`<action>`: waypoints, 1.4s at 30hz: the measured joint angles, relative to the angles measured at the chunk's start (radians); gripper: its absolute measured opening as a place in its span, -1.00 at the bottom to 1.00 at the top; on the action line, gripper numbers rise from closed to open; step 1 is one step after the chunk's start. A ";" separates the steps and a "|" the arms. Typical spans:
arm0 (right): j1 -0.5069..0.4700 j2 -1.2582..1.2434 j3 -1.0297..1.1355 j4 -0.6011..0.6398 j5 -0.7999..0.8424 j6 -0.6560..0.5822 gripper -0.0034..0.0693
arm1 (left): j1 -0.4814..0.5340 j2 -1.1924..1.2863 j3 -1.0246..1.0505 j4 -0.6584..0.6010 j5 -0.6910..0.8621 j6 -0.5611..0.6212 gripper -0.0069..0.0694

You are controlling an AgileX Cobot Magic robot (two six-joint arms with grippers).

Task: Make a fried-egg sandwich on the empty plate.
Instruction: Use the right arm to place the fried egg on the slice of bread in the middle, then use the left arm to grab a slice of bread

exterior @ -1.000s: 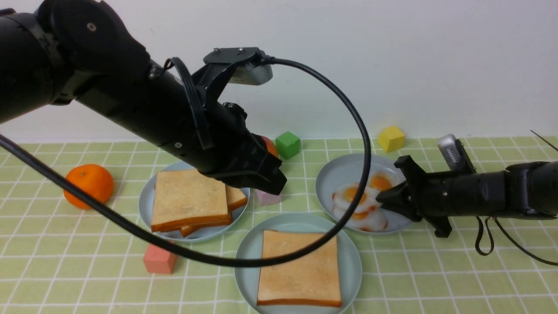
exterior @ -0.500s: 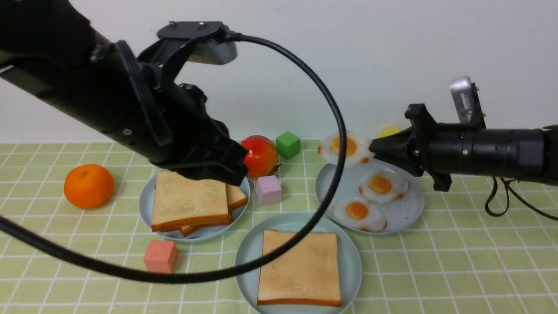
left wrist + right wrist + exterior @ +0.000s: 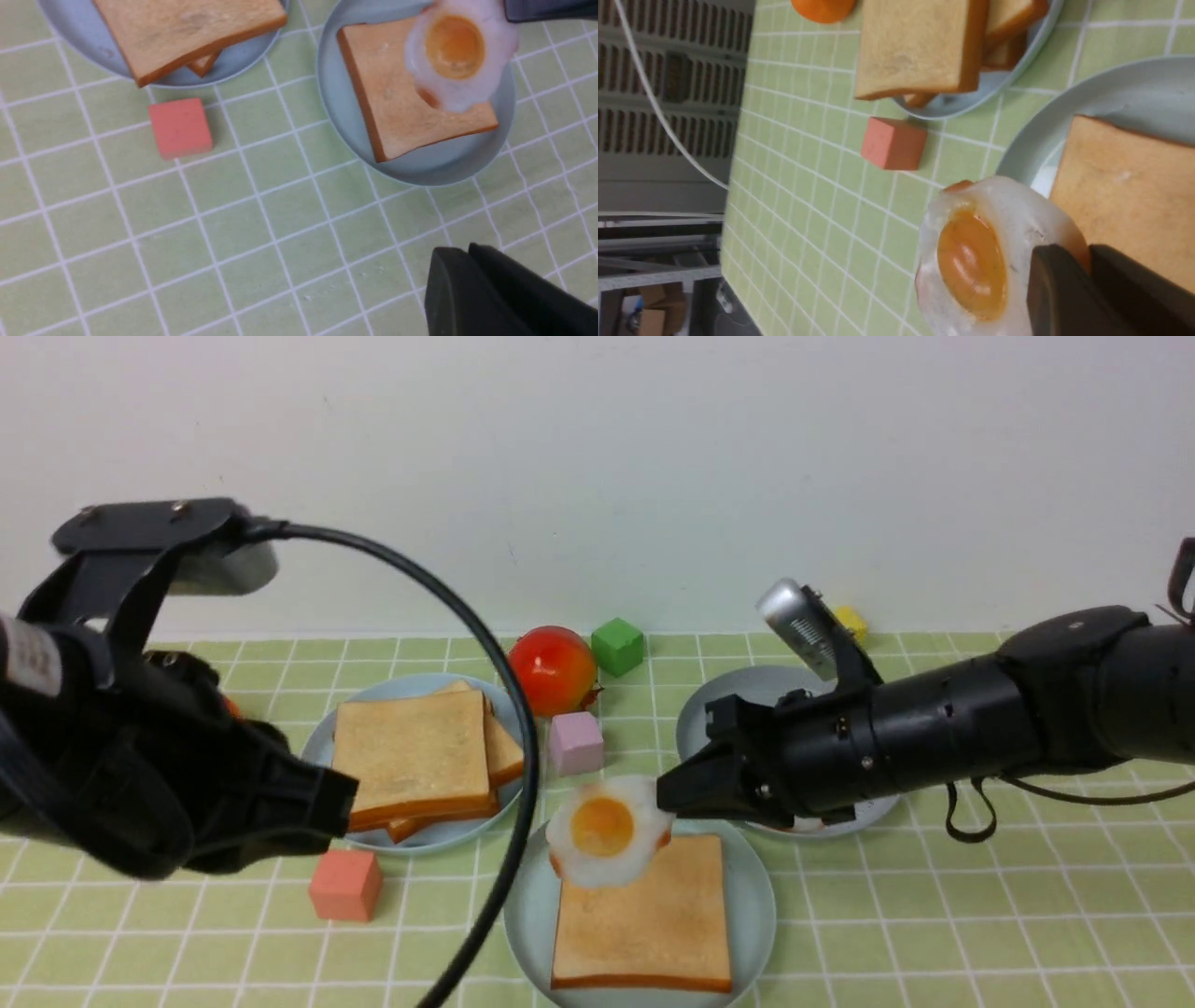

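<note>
The pale mint plate [image 3: 525,896] sits front centre with one toast slice [image 3: 644,924] on it. My right gripper [image 3: 665,800] is shut on the rim of a toy fried egg [image 3: 602,829] and holds it just over the toast's far left corner. In the right wrist view, the egg [image 3: 971,261] is pinched in the gripper [image 3: 1085,256] beside the toast [image 3: 1129,196]. My left gripper [image 3: 336,807] is shut and empty, left of the plate, in front of the toast stack [image 3: 411,756]. It also shows in the left wrist view [image 3: 455,249], near the plate [image 3: 341,116].
The toast stack lies on a blue plate [image 3: 317,751]. A second blue plate [image 3: 709,719] is behind my right arm. A tomato [image 3: 551,669], green cube [image 3: 616,646], lilac cube [image 3: 574,743], salmon cube [image 3: 344,885] and yellow cube [image 3: 850,621] lie around. The left arm's cable [image 3: 509,691] loops over the table.
My right gripper lifted an egg off the far right plate and carried it left over the toast. My left arm drew back left.
</note>
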 joint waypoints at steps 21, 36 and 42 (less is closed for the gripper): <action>-0.090 -0.062 -0.121 -0.342 0.124 0.134 0.39 | 0.000 -0.007 0.033 0.026 -0.105 -0.074 -0.66; 0.309 -0.422 -0.342 -0.983 0.304 0.399 0.38 | 0.372 0.325 -0.020 -0.446 -0.150 0.121 -0.66; 0.444 -0.501 -0.340 -1.202 0.284 0.517 0.24 | 0.533 0.454 -0.026 -0.657 -0.148 0.293 -0.54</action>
